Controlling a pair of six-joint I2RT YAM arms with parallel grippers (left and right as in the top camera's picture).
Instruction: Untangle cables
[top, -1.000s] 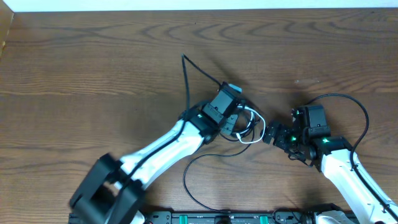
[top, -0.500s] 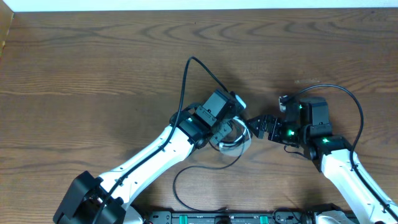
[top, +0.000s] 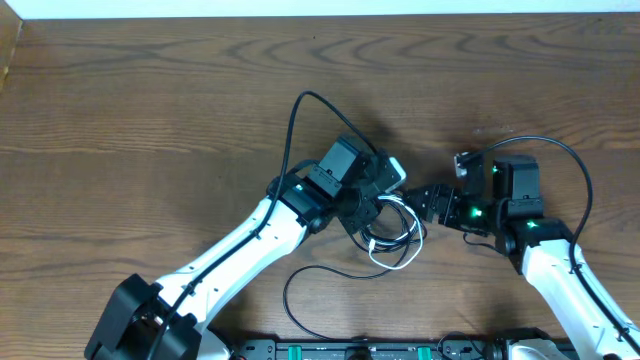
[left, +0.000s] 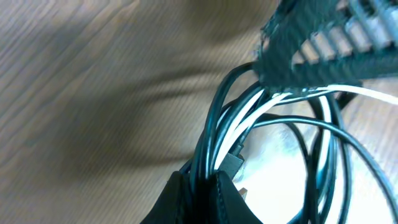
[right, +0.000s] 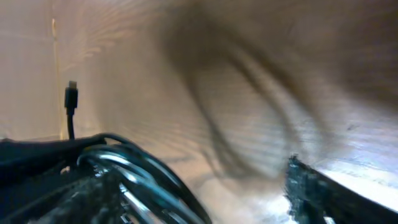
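Brown wood-grain surface (top: 150, 120), overhead view: the left pincer (top: 372, 203) is clamped on the cables (top: 395, 240) near the middle. White loops hang just below it. One black strand curls toward the near edge. The right pincer (top: 428, 203) points at the bundle from the right, just beside it. A second earlier it sat lower and farther off. It is now level with the bundle, and the white loops lie more spread out.

Left wrist view: the left pincer (left: 208, 180) is closed on several black cords and the white strand (left: 249, 115), which fan upward from the grip. A ribbed pad (left: 311, 53) of the right pincer touches the top of the fan.

Right wrist view, blurred: the right pincer (right: 199, 196) has its fingers apart, with the cables (right: 134, 174) close to one finger and a bare gap to the other. A plug (right: 71, 96) stands beyond, clear of the bundle. No strand is pinched yet.

Judgement: the bundle is anchored and a second grip is being set up; separation has barely begun.
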